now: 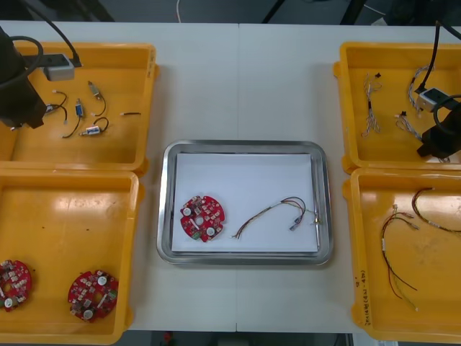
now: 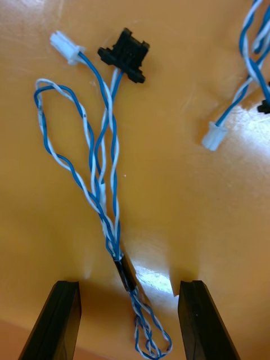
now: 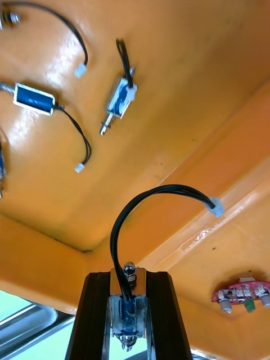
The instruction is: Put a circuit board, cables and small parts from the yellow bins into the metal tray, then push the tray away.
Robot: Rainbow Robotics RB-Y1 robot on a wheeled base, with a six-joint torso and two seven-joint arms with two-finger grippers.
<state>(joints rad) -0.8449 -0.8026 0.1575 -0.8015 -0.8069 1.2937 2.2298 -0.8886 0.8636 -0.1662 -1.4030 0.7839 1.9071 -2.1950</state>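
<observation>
Pinched in the left tool [image 3: 128, 279]: a small silver-and-blue metal part [image 3: 128, 318] with a looping black lead, held up over the far left yellow plastic bin [image 1: 108, 47]. Light, rigid in the body, floppy in the lead. Best gripped across the metal body, as here, never by the wire.

Spread wide and low over the floor of the far right yellow plastic bin [image 1: 344, 108]: the right tool [image 2: 129, 286], straddling a twisted blue and white cable [image 2: 107, 185] at its short black sleeve. Soft, limp, probably near weightless, and apt to snag the neighbouring cable [image 2: 214, 136]. Worth closing on the sleeved stretch, not on a loose loop.

Lying apart in the shiny metal tray with white inside [image 1: 245, 146], mid-desk: a round red circuit board [image 1: 202, 218] and a thin red, yellow and black cable [image 1: 277, 211].
</observation>
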